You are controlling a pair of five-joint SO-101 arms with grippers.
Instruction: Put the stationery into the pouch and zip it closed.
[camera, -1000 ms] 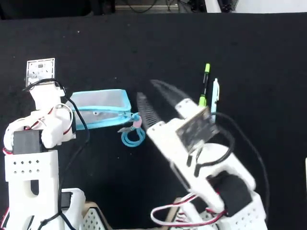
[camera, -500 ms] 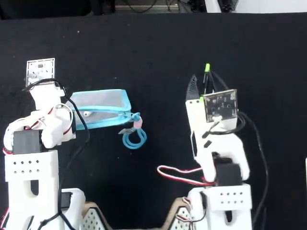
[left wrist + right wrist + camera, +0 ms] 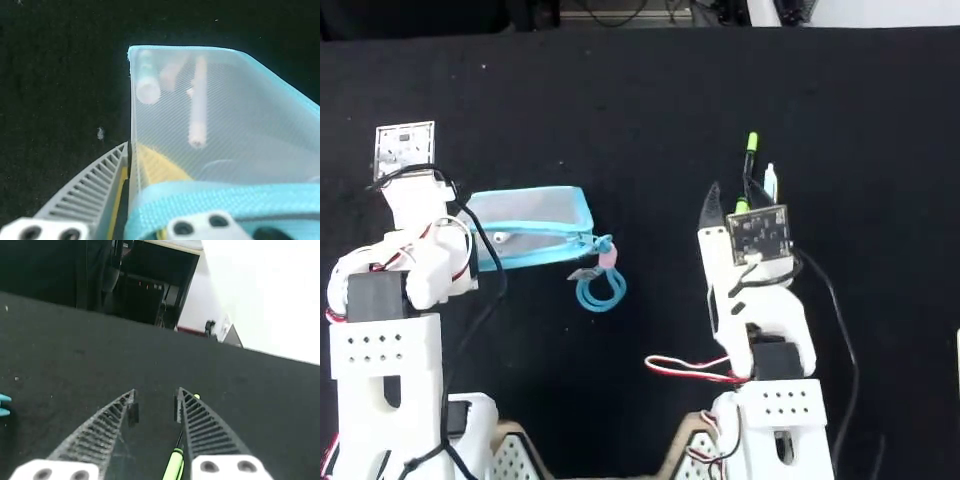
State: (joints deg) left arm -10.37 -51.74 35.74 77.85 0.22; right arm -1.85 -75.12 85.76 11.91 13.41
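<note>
High view: right gripper [image 3: 727,196], jaws apart, has swung from the pouch [image 3: 532,228] at 9 o'clock to the green pen [image 3: 751,145] at 2 o'clock; left gripper [image 3: 128,150] stays clamped on the pouch.

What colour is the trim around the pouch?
Light blue trim on the pouch, around whitish see-through mesh. The high view shows it best.

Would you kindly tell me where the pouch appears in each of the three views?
High view: the pouch lies left of centre on the black table.
Left wrist view: its mesh side is close up, stationery showing inside.
Right wrist view: a teal sliver at the picture's edge, probably part of it.
Shared landmark: the black table.
</note>
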